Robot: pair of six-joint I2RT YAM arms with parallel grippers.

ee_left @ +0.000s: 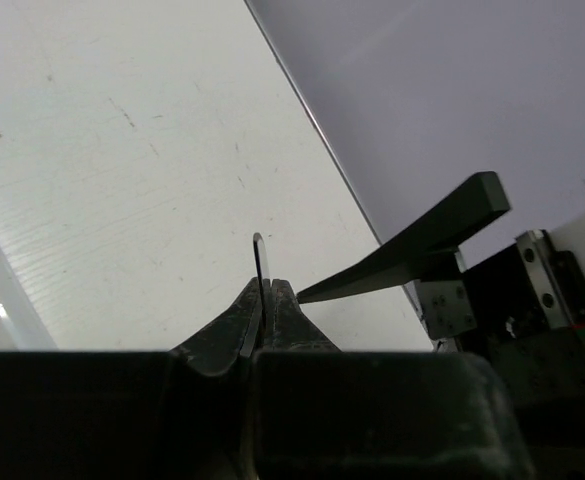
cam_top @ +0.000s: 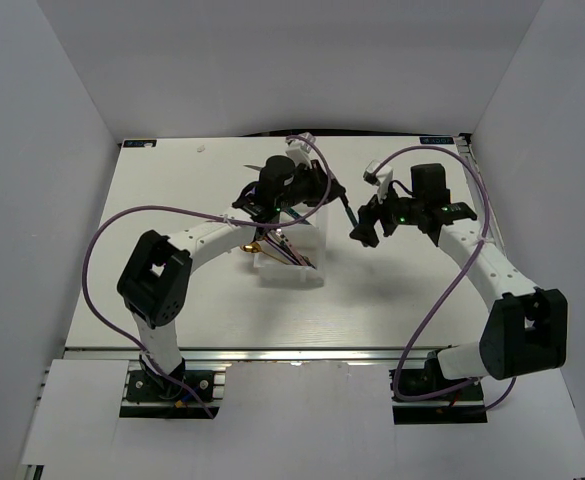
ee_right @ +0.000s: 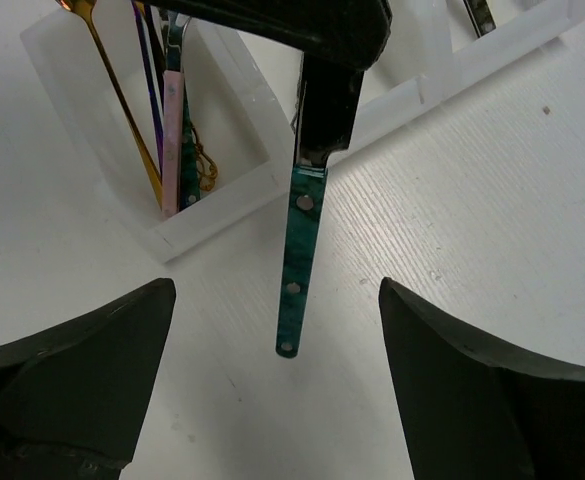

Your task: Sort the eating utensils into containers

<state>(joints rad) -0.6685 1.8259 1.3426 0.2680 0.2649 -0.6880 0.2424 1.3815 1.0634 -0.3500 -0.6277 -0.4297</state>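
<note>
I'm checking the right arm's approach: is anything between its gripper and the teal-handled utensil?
Nothing visible. The teal-handled utensil hangs free from the left gripper, ahead of the open right gripper; the tray lies beyond.

The organiser tray [ee_right: 222, 205] is translucent white plastic, frosted and faintly glossy. The teal-handled utensil [ee_right: 298, 260] has a polished, marbled handle set with bright metal rivets. The gold utensil [ee_right: 122, 100] is shiny metal. The table [ee_right: 492, 220] is matt white and finely grained. The right gripper [ee_right: 275, 290] has matt black plastic fingers [ee_right: 72, 370].

Bare table [cam_top: 402, 290] right of tray [cam_top: 290, 277]
</note>
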